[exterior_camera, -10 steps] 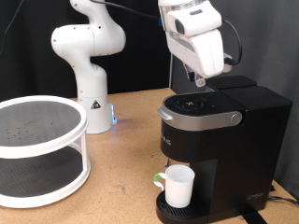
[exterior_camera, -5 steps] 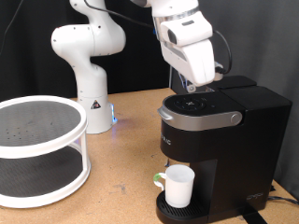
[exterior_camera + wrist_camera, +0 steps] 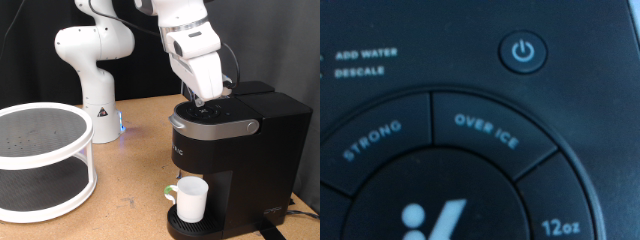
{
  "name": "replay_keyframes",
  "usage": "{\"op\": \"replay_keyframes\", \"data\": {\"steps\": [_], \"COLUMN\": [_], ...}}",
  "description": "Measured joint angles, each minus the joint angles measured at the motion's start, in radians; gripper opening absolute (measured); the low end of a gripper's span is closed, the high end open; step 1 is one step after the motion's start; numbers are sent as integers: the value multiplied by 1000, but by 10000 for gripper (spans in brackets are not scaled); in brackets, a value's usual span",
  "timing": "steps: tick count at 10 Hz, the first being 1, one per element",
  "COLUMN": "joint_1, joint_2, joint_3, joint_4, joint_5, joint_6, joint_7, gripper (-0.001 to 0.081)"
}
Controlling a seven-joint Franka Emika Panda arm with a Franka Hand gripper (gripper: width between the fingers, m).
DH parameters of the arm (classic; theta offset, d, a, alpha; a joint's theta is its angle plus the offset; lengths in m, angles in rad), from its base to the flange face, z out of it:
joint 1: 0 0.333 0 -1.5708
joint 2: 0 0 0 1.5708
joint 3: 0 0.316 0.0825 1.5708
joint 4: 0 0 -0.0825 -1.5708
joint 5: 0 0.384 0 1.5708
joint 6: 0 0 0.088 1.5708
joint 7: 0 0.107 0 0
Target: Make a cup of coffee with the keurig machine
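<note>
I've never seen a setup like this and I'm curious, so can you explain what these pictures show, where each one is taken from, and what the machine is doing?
The white jointed machine is a robot arm. Its grasping part, the end effector, has been lowered over the last second onto the top of a black Keurig coffee maker. The fingertips are hard to see, so I cannot tell whether they are open or shut, and nothing shows between them.

One picture comes from a camera standing off the arm. It shows a wooden table, a white mug already standing on the drip tray, and a white two-tier round rack at that picture's left.

The other comes from a camera on the robot's hand, very close to the button panel. You can read STRONG, OVER ICE, 12oz and a power button.
</note>
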Motion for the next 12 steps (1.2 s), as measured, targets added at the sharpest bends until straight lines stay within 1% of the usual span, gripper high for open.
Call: {"op": "replay_keyframes", "data": {"steps": [7,12], "joint_1": [-4,-4], "joint_2": [27,52], "joint_3": [-1,-11], "joint_4": [-1,38], "joint_5": [2,32], "joint_6": [19,-57], "joint_7": [0,-4], "gripper": [1,1]}}
